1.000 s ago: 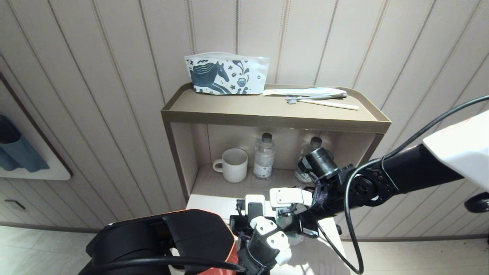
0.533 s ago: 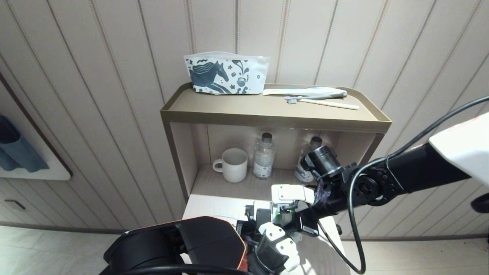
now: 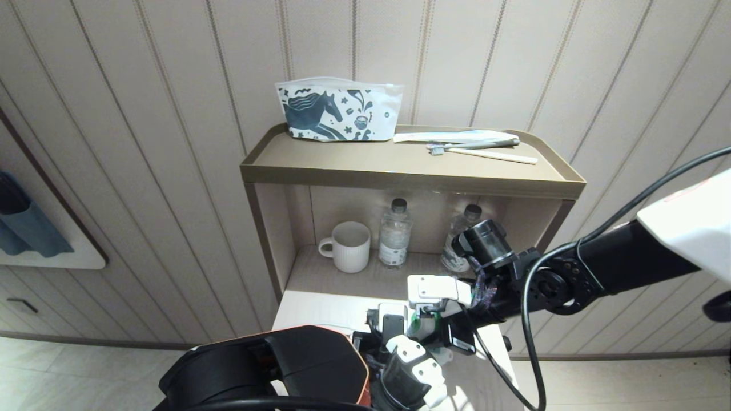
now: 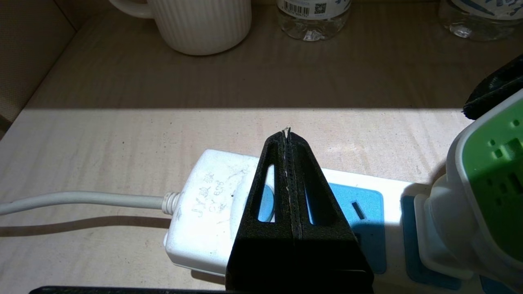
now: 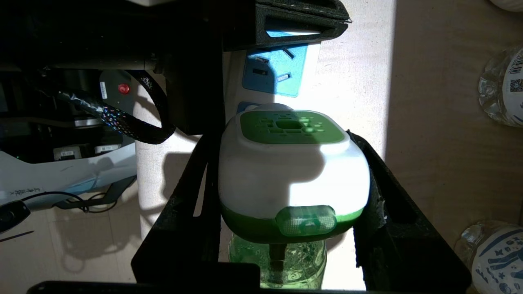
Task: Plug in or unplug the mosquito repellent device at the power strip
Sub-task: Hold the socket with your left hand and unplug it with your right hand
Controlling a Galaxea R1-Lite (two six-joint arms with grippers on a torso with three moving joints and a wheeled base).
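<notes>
Repellent device [image 5: 293, 171], white head with green top and green liquid bottle below, sits at the power strip [image 4: 212, 204], its back end over a blue socket face; cannot tell if the prongs are fully seated. Right tool [image 5: 286, 183] grips it, one black finger pressed on each side of the white head, jaws held about half apart by the device body. In the left wrist view the device [image 4: 486, 196] shows at the strip's far side from the cord end. Left tool [image 4: 288, 136] is fully closed, fingers pressed flat together with nothing between them, tip over the cord end of the strip, next to a free blue socket [image 4: 351, 208]; contact with the strip not clear. White cord [image 4: 81, 200] runs off from that end. Strip lies on the pale tabletop [image 4: 122, 134], half in sun, half in shade. In the head view both tools crowd low centre, right tool [image 3: 425, 311] reaching in from the right, left tool [image 3: 394, 334] from below. Behind on the shelf [image 3: 354, 274]: ribbed white mug [image 3: 348, 246], two clear water bottles [image 3: 395, 234] [image 3: 460, 240]. Top of the cabinet [image 3: 400, 162] carries a horse-print pouch [image 3: 337, 117] and a toothbrush [image 3: 480, 151] with a tube.
</notes>
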